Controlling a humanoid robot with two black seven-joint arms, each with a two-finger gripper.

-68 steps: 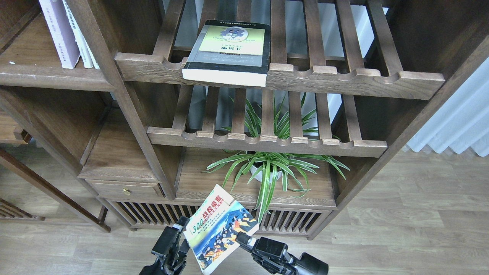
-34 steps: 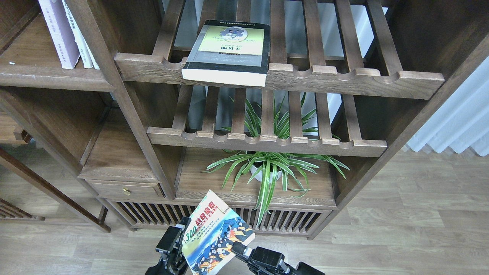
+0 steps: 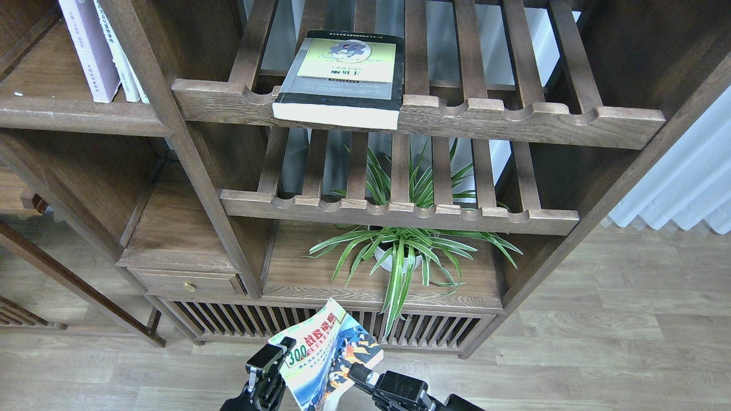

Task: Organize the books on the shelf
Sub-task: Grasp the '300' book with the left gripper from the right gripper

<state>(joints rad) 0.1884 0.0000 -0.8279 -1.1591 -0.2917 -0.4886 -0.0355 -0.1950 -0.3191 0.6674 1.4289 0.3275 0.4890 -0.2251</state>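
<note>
Both jaws sit at the bottom edge over pale wood-plank flooring (image 3: pixel 599 342). The right jaws (image 3: pixel 358 374) are clamped on the "300" paperback's (image 3: pixel 325 357) lower right edge. The left jaws (image 3: pixel 273 361) touch its left edge; their opening cannot be told. Far above, the yellow-green paperback (image 3: pixel 342 77) lies flat on the slatted rack (image 3: pixel 457 114). Up-left, the lavender-white paperback (image 3: pixel 85 48) stands on the solid shelf (image 3: pixel 74 111).

The surface (image 3: pixel 80 108) is seen as a flat dark-brown wooden board at upper left. A pale lavender-white book (image 3: pixel 88 48) is stood upright on it, with white books (image 3: pixel 123 63) just beside.
</note>
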